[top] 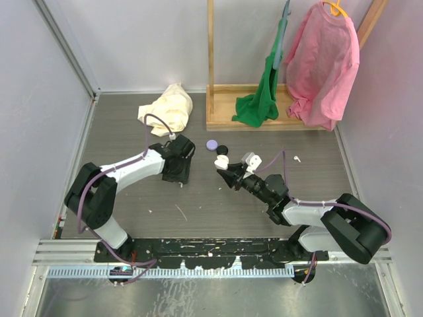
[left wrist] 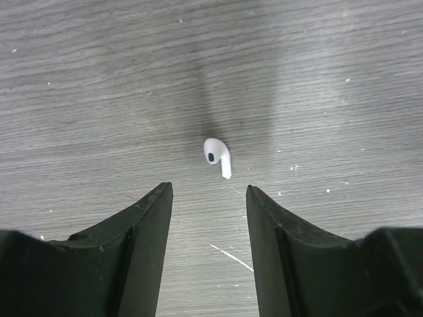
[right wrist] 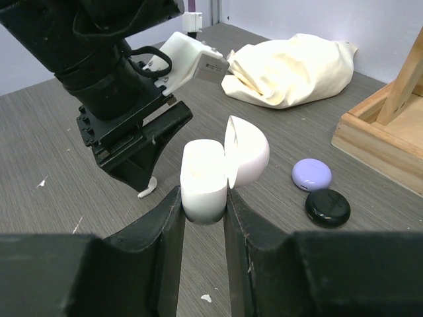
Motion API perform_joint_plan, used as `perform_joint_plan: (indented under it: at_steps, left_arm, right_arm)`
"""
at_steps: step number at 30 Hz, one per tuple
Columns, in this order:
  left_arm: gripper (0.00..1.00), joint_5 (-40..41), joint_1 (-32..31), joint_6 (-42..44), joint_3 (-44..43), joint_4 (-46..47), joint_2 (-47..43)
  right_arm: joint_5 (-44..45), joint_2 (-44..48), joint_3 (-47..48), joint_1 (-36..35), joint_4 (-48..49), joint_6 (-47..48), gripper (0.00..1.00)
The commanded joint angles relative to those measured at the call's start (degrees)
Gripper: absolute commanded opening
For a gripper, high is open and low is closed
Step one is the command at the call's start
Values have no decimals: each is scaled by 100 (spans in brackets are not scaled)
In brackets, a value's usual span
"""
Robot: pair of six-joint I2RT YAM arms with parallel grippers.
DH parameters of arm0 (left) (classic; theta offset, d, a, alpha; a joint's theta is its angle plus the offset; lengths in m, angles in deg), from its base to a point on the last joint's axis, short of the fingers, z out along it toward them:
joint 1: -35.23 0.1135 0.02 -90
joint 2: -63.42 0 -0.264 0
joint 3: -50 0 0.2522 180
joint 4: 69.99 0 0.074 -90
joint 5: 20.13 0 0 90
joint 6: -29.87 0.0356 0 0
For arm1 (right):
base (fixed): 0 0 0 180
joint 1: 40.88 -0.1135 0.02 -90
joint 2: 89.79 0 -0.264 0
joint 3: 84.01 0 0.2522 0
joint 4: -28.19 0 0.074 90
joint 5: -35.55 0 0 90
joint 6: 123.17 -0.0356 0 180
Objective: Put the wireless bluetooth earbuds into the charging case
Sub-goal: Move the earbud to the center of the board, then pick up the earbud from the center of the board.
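Observation:
One white earbud (left wrist: 217, 156) lies on the grey table, just beyond the tips of my left gripper (left wrist: 208, 191). The jaws stand open and nothing is between them. In the right wrist view the same earbud (right wrist: 148, 188) shows on the table under the left gripper's fingers (right wrist: 142, 155). My right gripper (right wrist: 203, 205) is shut on the white charging case (right wrist: 205, 178), whose lid is flipped open to the right. In the top view the case (top: 223, 160) is held near the table's middle, right of the left gripper (top: 177, 170). Whether the case holds an earbud is hidden.
A purple round case (right wrist: 311, 174) and a black one (right wrist: 328, 207) lie just behind the held case. A cream cloth (top: 168, 109) sits at the back left. A wooden rack (top: 264, 122) with green and pink garments stands at the back right. A small white piece (top: 297, 158) lies on the right.

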Motion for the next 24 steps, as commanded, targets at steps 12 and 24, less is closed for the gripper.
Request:
perform_joint_plan:
  at_steps: [12, 24]
  left_arm:
    - [36, -730, 389, -514, -604, -152, 581]
    - [30, -742, 449, -471, -763, -266, 949]
  right_arm:
    - [62, 97, 32, -12, 399, 79, 1]
    - [33, 89, 61, -10, 364, 74, 1]
